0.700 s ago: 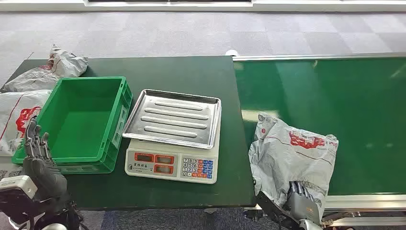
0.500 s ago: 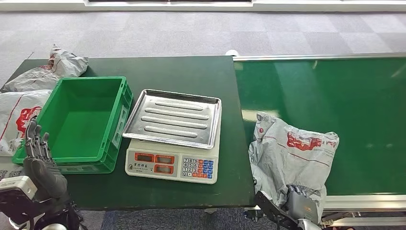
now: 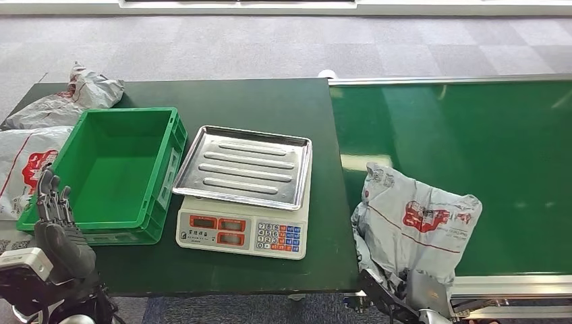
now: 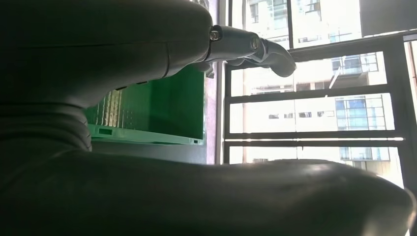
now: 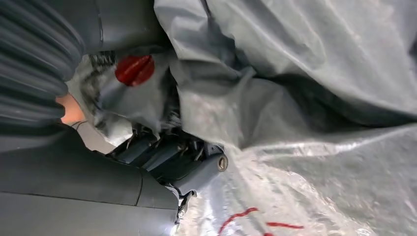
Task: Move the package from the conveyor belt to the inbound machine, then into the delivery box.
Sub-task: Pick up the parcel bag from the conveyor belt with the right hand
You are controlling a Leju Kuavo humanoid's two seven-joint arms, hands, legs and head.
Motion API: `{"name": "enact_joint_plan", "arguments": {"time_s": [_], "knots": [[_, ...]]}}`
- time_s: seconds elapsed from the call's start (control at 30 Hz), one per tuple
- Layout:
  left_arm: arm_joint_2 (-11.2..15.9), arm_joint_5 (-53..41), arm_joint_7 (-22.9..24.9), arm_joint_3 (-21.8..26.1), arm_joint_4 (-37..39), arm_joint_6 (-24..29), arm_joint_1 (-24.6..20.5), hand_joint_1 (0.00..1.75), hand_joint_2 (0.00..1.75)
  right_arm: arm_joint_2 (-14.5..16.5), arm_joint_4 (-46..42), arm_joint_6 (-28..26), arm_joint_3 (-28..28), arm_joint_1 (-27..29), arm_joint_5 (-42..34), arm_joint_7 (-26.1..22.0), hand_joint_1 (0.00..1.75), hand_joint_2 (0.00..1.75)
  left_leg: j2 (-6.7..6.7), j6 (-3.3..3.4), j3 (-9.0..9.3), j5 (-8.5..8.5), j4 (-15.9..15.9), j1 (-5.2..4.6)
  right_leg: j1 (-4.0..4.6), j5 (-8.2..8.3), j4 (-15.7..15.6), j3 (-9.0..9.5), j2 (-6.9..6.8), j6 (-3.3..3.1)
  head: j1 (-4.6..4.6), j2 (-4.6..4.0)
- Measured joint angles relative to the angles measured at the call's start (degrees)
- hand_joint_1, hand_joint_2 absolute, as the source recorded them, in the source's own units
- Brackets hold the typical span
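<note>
Since 0.7 s ago, package [image 3: 419, 226] has risen at its near edge and bunched, its far side still resting on the conveyor belt [image 3: 472, 128]. Right hand [image 3: 423, 294] clamps the bag's near edge; film is wrapped over its fingers [image 5: 199, 172]. Judgement: lift under way. Scale tray [image 3: 244, 166] is next, then green delivery box [image 3: 165, 182]. Left hand [image 3: 55, 226] idles beside the box, fingers apart, holding nothing.

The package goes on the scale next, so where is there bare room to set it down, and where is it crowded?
The scale's steel tray is bare, as is the green box beside it. The table behind both is free, and so is the belt beyond the package that the right hand grips. Spare bags crowd the table's left end.
</note>
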Motion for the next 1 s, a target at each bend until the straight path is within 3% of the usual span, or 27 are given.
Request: {"name": "enact_joint_plan", "arguments": {"time_s": [0.2, 0.37, 0.63, 0.83, 1.0], "knots": [[-0.4, -0.2, -0.3, 0.0, 0.0, -0.4, 0.0, 0.0, 0.0, 1.4, -2.3, -4.9, -0.6, 1.2, 1.5, -2.4, 1.75, 1.75, 0.01, -0.01, -0.03, -0.01, 0.0, 0.0, 0.0, 0.0, 0.0, -0.03, 0.01, -0.01, 0.01, 0.0], [-1.3, -0.6, -0.9, 0.0, -0.7, -0.5, 0.9, 0.0, 0.0, 3.9, -10.6, -15.5, -4.2, 2.2, 8.7, -6.5, 1.75, 1.75, -0.01, -0.01, -0.05, -0.01, 0.0, 0.0, -0.01, -0.01, 0.0, -0.04, 0.0, 0.0, 0.0, 0.0], [-2.4, -0.4, -2.7, 0.0, -0.7, -0.4, 1.8, 0.0, 0.0, 5.8, -23.9, -35.5, -8.0, 1.9, 12.3, -15.1, 1.75, 1.75, -0.02, 0.0, -0.07, -0.02, 0.0, -0.04, -0.04, -0.02, 0.0, -0.04, -0.01, 0.02, 0.01, 0.0], [-2.5, -0.2, -2.9, 0.0, -0.4, 0.1, 1.6, 0.0, 0.0, 4.9, -28.1, -37.6, -7.8, -1.2, 11.0, -16.3, 1.75, 1.75, -0.03, 0.01, -0.08, -0.01, 0.0, -0.04, -0.04, -0.01, 0.0, 0.02, -0.02, 0.02, 0.01, 0.0], [-2.4, 0.9, -3.6, -0.3, 0.0, 0.6, 1.1, 0.0, 0.0, 4.1, -28.0, -37.6, -4.0, -7.2, 4.3, -23.8, 1.75, 1.75, 0.07, -0.02, -0.27, -0.03, 0.0, -0.03, -0.02, -0.01, 0.0, 0.06, 0.11, 0.01, 0.0, 0.0]]}}
